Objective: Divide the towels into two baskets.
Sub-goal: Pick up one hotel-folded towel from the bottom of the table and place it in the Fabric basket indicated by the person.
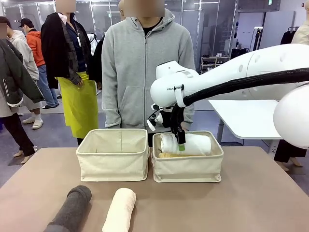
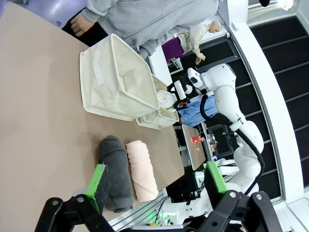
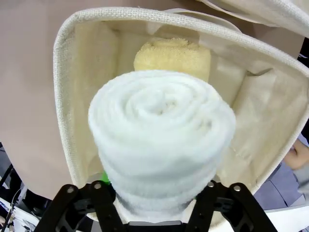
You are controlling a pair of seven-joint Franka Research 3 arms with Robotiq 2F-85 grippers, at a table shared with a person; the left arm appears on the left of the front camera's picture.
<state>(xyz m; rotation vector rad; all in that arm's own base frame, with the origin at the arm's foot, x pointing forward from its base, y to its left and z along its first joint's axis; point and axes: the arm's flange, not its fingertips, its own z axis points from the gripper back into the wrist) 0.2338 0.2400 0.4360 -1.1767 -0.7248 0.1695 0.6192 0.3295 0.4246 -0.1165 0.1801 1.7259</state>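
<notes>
The dark grey towel [image 1: 72,205] lies at the table's near edge on the left, with the cream towel [image 1: 119,209] just beside it on its right, both rolled and lying free. In the left wrist view the left gripper [image 2: 157,181] points toward them with its jaws spread wide and nothing between them. Both rolls look soft, light and squashy. A grasp across the middle of the girth should hold best, since a pinch at an end could let the roll unwind. Behind them stands the left basket [image 1: 113,166], no towel visible in it from the front, and just beside it the right basket [image 1: 188,169]. Over that one the right gripper [image 1: 179,140] is clamped on the white towel [image 1: 193,144], with the pale yellow towel [image 3: 172,55] lying in the bottom beneath. A person in a grey hoodie [image 1: 145,67] stands close behind the baskets; nothing seems to block the way from the near rolls to the left basket
</notes>
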